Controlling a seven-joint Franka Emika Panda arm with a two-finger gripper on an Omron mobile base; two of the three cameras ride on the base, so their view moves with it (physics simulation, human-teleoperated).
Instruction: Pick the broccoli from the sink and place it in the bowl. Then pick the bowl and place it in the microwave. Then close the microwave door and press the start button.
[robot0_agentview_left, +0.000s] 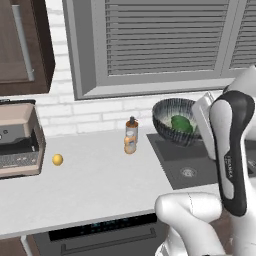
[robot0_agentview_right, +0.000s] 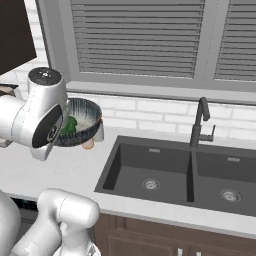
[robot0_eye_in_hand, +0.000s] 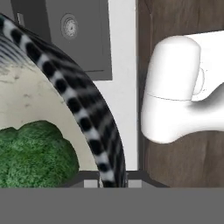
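Step 1 looks done: broccoli (robot0_agentview_left: 181, 123) is sitting inside the bowl (robot0_agentview_left: 170, 118). Step 2 in hand, I'd say: the gripper (robot0_eye_in_hand: 112, 180) is holding the bowl tilted & lifted clear of the worktop (robot0_agentview_left: 95, 185), over the left end of the sink (robot0_agentview_right: 165, 172). Jaws are standing narrow, pinching the bowl's striped rim, one tip inside, one outside, per hand view.

Next move, judging from this: bowl needs carrying to the microwave, the open black-and-tan appliance far left, so prob. a base drive or wide arm swing. Bowl needs levelling, since the tilt is risking the floret rolling out.

Around: small bottle (robot0_agentview_left: 131, 129) w/ an orange item (robot0_agentview_left: 130, 146) just in front, both near the bowl's left, likely in the way of a leftward sweep. Yellow fruit (robot0_agentview_left: 58, 159) further left on the worktop. Faucet (robot0_agentview_right: 200, 125) well apart to the right. Window blinds (robot0_agentview_right: 145, 37) behind.
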